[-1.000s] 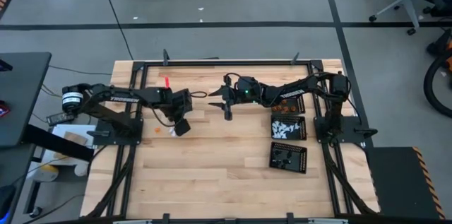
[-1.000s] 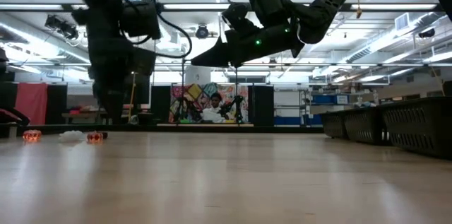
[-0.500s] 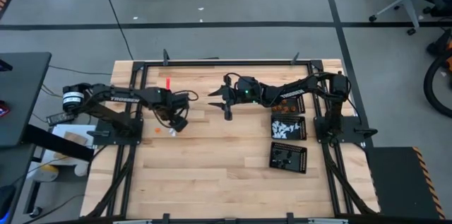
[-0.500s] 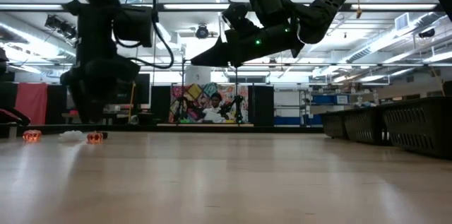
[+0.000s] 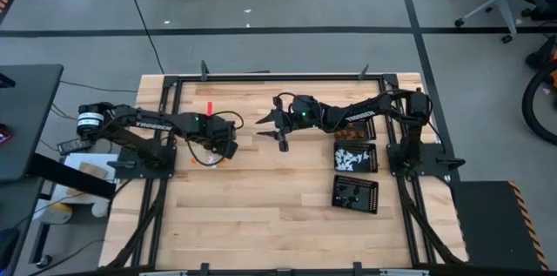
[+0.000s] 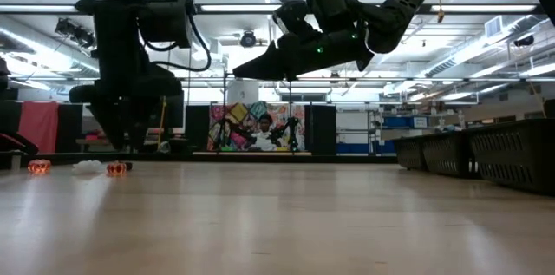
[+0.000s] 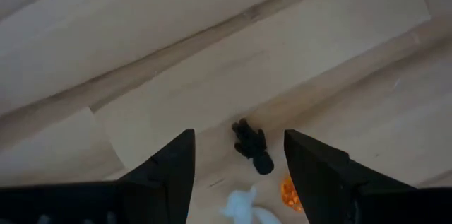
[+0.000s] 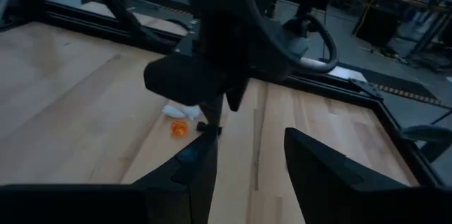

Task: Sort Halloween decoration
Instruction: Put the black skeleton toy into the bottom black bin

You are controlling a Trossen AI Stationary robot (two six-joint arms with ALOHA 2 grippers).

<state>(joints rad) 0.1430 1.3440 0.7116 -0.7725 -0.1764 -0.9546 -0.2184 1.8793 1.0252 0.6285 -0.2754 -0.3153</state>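
Observation:
The Halloween decoration shows as tiny pieces lying on the wood at the table's left: a black one, a white one and an orange one. The low view shows two orange pieces and a white one. My left gripper hangs open just above them, pointing steeply down, with the black piece below the gap between its fingers. My right gripper is open and holds nothing; it hovers nearly level over the table's middle, pointing toward the left arm.
Three black perforated trays lie in a row by the right arm's base, with small pieces in them. A small red object is fixed to the left arm by its gripper. Bare wood spans the near half of the table.
My left gripper has rolled about the line it points along and tipped more steeply down, shifting slightly toward the table's far edge above the small pieces. It has stayed open. The pieces have not moved.

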